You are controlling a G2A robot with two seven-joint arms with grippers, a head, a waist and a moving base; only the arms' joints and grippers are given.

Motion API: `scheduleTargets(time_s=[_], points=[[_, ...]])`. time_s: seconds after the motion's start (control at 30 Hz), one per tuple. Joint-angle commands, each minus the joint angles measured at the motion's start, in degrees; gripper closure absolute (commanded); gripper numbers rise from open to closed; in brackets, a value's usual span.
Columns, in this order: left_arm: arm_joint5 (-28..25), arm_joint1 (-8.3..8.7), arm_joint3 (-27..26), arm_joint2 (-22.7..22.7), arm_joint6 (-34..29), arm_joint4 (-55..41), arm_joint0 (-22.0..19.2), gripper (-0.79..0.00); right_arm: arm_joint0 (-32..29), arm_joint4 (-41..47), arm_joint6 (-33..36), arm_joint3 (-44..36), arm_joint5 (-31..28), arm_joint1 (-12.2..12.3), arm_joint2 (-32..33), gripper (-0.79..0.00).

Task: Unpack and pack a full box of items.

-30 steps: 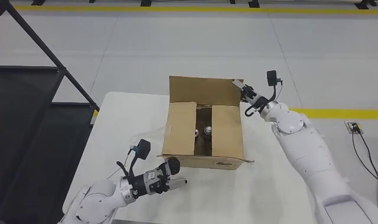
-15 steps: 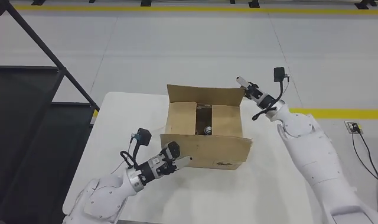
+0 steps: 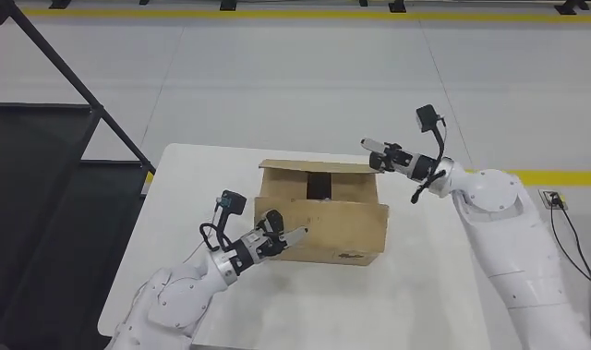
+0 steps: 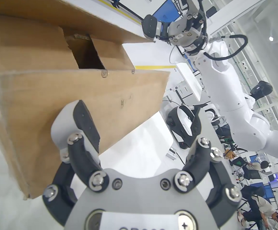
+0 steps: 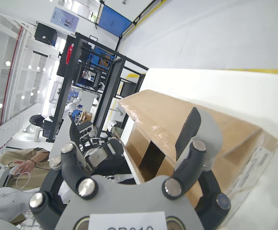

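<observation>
Left gripper (image 3: 282, 235) sits at the near left corner of the cardboard box (image 3: 355, 248), fingers spread wide and not gripping anything. The box's near flap (image 3: 323, 216) is right up against the outer side of one finger (image 4: 86, 125). Can't tell if it actually touches. Nothing sits between the two fingers. The box itself is on the white table (image 3: 185, 198), roughly in the middle. Just past the near flap there's a dark gap (image 3: 319, 186) into the box, with the two side flaps folded in on either side of it. Beyond that is the far flap (image 3: 319, 166), and the right gripper (image 3: 369, 147) is at its right-hand corner, fingers released too, with the corner just by the tips.
</observation>
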Motion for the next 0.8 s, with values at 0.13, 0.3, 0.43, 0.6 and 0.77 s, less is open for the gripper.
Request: scheduleTargets(time_s=[0.13, 0.3, 0.43, 0.6, 0.77], points=[[2.01, -0.37, 1.77, 1.22, 0.53, 0.69, -1.99, -0.785, 1.2, 0.2, 3.14, -0.54, 9.84, -0.23, -2.3, -0.785], [2.48, -0.66, 2.8, 2.35, 0.85, 1.47, -3.36, -0.785, 2.57, 1.65, 5.22, 0.79, 15.01, -0.94, -5.38, -0.785], [2.74, -0.85, 3.16, 2.98, 1.29, 2.16, -4.07, -0.785, 3.21, 4.13, 6.1, 2.71, 16.72, -1.54, -7.05, -0.785], [3.24, -1.05, 3.69, 3.41, 1.95, 2.87, -4.71, -0.785, 3.41, 7.74, 7.69, 4.2, 16.34, -2.15, -8.35, -0.785], [3.53, -1.17, 4.13, 3.56, 2.37, 3.79, -5.04, -0.785, 3.13, 10.44, 8.64, 5.02, 15.29, -2.22, -8.02, -0.785]])
